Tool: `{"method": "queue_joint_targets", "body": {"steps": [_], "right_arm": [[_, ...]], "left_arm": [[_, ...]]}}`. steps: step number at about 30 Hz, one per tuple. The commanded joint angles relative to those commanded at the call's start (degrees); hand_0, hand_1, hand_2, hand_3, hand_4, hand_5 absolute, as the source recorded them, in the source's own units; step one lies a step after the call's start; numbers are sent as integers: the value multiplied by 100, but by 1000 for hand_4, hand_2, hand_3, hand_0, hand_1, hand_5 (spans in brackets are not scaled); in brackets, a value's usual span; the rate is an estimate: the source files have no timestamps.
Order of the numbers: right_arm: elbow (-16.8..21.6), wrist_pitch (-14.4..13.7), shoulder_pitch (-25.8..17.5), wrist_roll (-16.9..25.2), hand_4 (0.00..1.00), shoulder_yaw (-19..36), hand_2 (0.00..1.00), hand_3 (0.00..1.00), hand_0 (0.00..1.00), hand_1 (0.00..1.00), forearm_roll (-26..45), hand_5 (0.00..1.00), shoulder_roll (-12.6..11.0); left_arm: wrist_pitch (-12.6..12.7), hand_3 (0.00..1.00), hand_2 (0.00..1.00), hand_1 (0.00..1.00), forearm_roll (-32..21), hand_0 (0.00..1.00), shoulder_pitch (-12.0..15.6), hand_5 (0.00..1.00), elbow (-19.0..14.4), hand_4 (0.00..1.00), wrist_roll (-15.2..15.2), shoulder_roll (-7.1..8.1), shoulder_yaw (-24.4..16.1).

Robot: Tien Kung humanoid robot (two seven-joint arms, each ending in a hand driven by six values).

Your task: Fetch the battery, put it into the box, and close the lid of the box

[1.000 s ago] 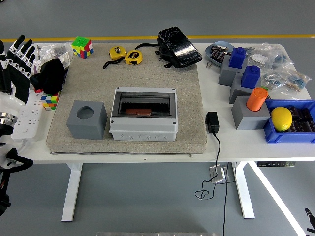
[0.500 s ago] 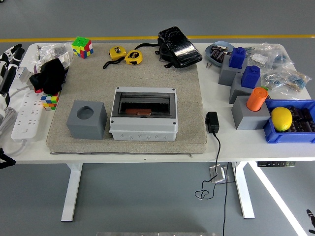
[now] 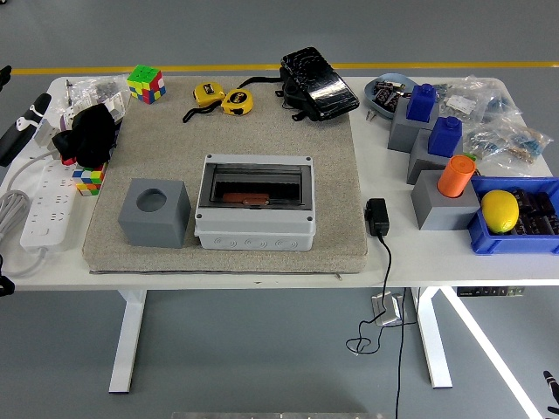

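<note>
A grey box [image 3: 253,227] with a dark see-through lid [image 3: 255,182] sits mid-table on the beige mat [image 3: 332,157]. The lid lies flat over the box, and a brownish object [image 3: 253,199] shows through it. At the right, a blue bin [image 3: 489,237] holds a yellow lemon-like ball [image 3: 500,210] and several dark battery-like items [image 3: 534,215]. An orange cylinder [image 3: 455,175] stands in a grey block [image 3: 441,209]. A black-and-white part of my left hand [image 3: 10,141] shows at the left edge. A black tip of my right hand [image 3: 550,381] shows below the table at the bottom right.
A grey cube with a round hole [image 3: 155,212] stands left of the box. A power strip [image 3: 44,205], a black cloth [image 3: 87,133] and puzzle cubes [image 3: 145,83] lie at the left. Tape measures [image 3: 224,99], a black pouch [image 3: 318,83], blue-topped blocks [image 3: 421,113] and a black adapter [image 3: 376,216] are there too.
My left hand has drawn back at the table's left end and partly out of the picture. Nothing on the table has moved.
</note>
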Motion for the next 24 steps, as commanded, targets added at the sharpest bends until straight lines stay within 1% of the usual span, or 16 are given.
{"method": "queue_joint_targets", "body": {"steps": [1,2,3,9,19,20,24], "right_arm": [[0,0,2,0,998,-2,773,802,848,812,3,998,0],[0,1,3,1,998,-5,773,802,849,812,8,998,1],[0,0,7,3,998,-6,773,802,849,812,12,998,1],[0,1,7,-2,998,5,773,803,849,812,9,998,6],[0,2,17,3,998,5,773,803,849,812,22,998,13],[0,2,17,4,998,6,773,803,849,812,23,998,15],[0,1,17,8,998,8,773,803,849,812,27,998,23]], "left_arm": [[-29,905,912,952,-107,947,0,984,16,998,-30,-1,24],[-77,870,876,927,-241,927,6,993,34,998,-59,3,59],[-104,870,876,927,-334,927,9,993,43,998,-70,1,77],[-173,866,872,920,-519,924,8,988,56,998,-96,-31,105],[-107,866,868,917,-599,922,17,988,57,998,-140,-35,123],[-101,865,864,906,-610,903,17,992,58,998,-146,-34,126],[-63,865,864,906,-681,903,20,992,64,998,-182,-45,134]]}}
